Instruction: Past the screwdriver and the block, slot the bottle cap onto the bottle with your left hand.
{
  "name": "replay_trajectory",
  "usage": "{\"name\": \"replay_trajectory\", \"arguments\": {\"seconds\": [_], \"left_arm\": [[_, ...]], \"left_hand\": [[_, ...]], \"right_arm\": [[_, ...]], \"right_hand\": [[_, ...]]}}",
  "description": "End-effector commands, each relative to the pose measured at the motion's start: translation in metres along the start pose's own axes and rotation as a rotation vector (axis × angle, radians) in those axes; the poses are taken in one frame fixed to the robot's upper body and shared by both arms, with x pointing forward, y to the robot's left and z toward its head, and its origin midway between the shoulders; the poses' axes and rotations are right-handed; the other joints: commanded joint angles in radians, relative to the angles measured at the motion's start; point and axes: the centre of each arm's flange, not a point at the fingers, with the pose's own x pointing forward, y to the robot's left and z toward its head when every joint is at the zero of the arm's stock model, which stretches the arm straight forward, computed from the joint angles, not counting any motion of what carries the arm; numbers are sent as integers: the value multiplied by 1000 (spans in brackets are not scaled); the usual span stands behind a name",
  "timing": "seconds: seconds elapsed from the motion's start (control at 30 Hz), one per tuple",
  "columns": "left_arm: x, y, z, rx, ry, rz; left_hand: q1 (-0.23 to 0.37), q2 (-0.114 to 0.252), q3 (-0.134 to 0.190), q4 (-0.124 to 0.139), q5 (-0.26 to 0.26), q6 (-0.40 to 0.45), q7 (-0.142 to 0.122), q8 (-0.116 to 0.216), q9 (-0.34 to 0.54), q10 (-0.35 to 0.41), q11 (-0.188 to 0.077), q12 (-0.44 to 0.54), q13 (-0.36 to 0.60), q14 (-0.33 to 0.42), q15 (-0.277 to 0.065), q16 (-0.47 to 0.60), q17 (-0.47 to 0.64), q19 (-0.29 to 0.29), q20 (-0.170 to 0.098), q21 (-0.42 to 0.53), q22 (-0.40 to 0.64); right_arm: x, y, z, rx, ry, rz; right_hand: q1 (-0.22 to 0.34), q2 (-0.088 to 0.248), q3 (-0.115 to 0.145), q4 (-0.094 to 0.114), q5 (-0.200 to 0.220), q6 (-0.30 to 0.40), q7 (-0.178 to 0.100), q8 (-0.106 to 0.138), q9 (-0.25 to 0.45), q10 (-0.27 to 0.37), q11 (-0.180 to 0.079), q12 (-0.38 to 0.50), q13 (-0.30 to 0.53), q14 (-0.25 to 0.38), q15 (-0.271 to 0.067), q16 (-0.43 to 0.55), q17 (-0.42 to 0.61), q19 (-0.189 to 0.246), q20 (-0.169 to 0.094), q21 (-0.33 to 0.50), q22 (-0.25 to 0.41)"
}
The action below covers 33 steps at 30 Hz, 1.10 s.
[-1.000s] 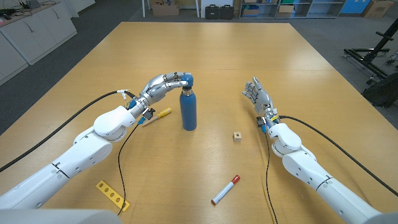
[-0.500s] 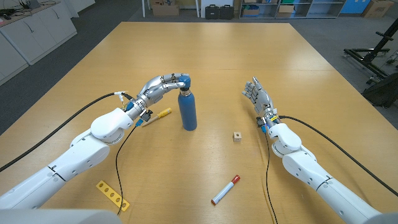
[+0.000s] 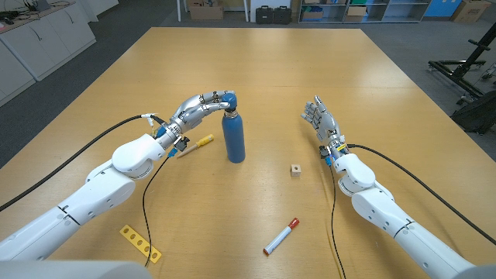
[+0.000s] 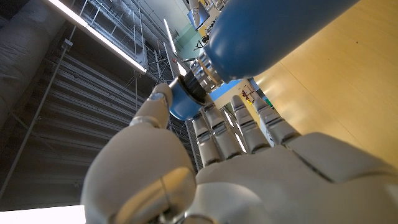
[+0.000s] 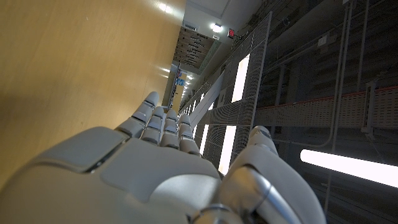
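A blue bottle (image 3: 234, 138) stands upright mid-table. My left hand (image 3: 203, 107) holds the blue cap (image 3: 230, 100) just above the bottle's neck. In the left wrist view the cap (image 4: 182, 103) sits against the bottle's silver threaded neck (image 4: 200, 73), pinched between thumb and fingers (image 4: 231, 127), with the bottle body (image 4: 273, 32) beyond. A yellow-handled screwdriver (image 3: 194, 144) lies just behind my left wrist. A small wooden block (image 3: 295, 170) sits right of the bottle. My right hand (image 3: 322, 124) stands on its edge, fingers apart, holding nothing; its palm (image 5: 149, 162) shows in the right wrist view.
A red-capped marker (image 3: 280, 236) lies near the front edge. A yellow perforated strip (image 3: 139, 242) lies at the front left. Black cables trail along both arms. Boxes and cases stand on the floor beyond the table's far edge.
My left hand with the cap has barely moved and is still at the bottle's top. The right hand has not moved.
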Motion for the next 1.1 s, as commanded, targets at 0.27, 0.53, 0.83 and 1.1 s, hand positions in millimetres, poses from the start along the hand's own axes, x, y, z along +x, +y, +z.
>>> {"name": "replay_trajectory", "arguments": {"seconds": [0.27, 0.53, 0.83, 1.1], "left_arm": [[8, -2, -1, 19, 20, -39], [9, -2, 1, 29, 19, -40], [9, -2, 1, 26, 6, -49], [7, -2, -1, 25, -1, -56]], "left_hand": [[-13, -13, -6, 1, 1, -40, 6, -15, 4, -41, 15, -1, 8, -27, -129, 0, 3, -14, 14, -2, 4], [-18, -15, -9, 1, 0, -53, 12, -19, 5, -48, 24, 3, 10, -35, -127, 1, 3, -17, 22, -2, 4], [-33, -19, -17, 4, -2, -80, 2, -25, 10, -91, 44, -1, 14, -54, -115, 1, 4, -26, 28, -2, 5], [-51, -24, -25, 3, -4, -151, 0, -40, 19, -181, 76, -4, 20, -89, -86, 2, 7, -49, 43, -3, 5]], "right_arm": [[3, -1, -1, 3, -2, 0], [4, -2, -1, 3, -3, 1], [3, -2, -1, 2, -3, 1], [3, -1, -1, 2, -1, 3]], "right_hand": [[2, 5, 2, -7, -2, 7, -3, -2, 4, 8, -1, 0, 3, 8, 4, -3, 1, 9, 4, -1, 4], [2, 5, 2, -7, -2, 9, -5, -1, 4, 8, -1, 0, 3, 7, 4, -4, 1, 9, 4, -3, 4], [2, 5, 2, -7, -2, 9, -3, -1, 4, 8, -2, 0, 3, 7, 3, -4, 2, 10, 4, -4, 4], [2, 5, 2, -7, -2, 10, -4, -1, 4, 10, -4, 1, 3, 9, 3, -3, 2, 11, 5, -5, 4]]}}
